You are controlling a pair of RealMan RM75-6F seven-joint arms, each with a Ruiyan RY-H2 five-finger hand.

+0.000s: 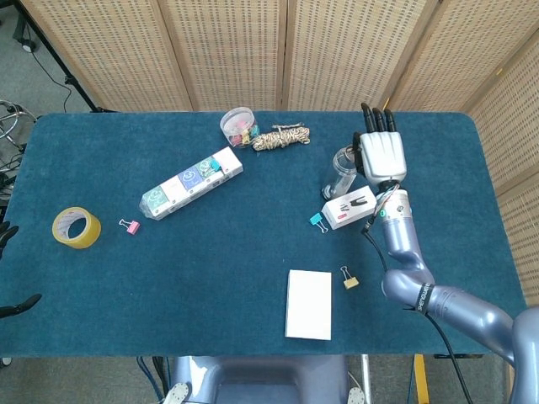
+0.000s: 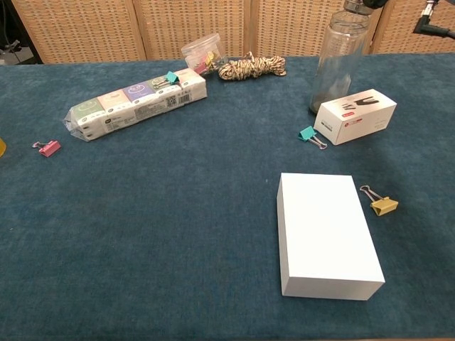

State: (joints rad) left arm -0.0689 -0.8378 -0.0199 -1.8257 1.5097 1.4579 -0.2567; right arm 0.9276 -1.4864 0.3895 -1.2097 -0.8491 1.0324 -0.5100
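Your right hand [image 1: 381,154] hangs flat over the table [image 1: 253,269] with its fingers straight and pointing toward the far edge, holding a small round lid by the thumb. It sits above and just to the right of the jar [image 1: 344,170], whose mouth is partly covered by the hand's edge in the head view; whether the thumb touches the rim you cannot tell from here, and the chest view only catches a dark bit of the hand at the very top, above the jar [image 2: 340,60].

Right below your wrist lies the stapler box [image 1: 349,207], touching the jar's base on its near side. Just left of that box is the teal clip [image 1: 317,220]. Nearer to you, beside your forearm, sits the yellow clip [image 1: 350,279], and left of it the white box [image 1: 309,304].

Far left of your hand, toward the back edge, lie the rope [image 1: 281,138] and the tub [image 1: 237,125] of clips, close together. Farther left still is the tissue pack [image 1: 191,183] with a teal clip on its end, then the pink clip [image 1: 129,225] and the tape [image 1: 76,227].

Your left hand [image 1: 10,269] shows only as dark fingertips at the left edge, off the table, too little to judge.
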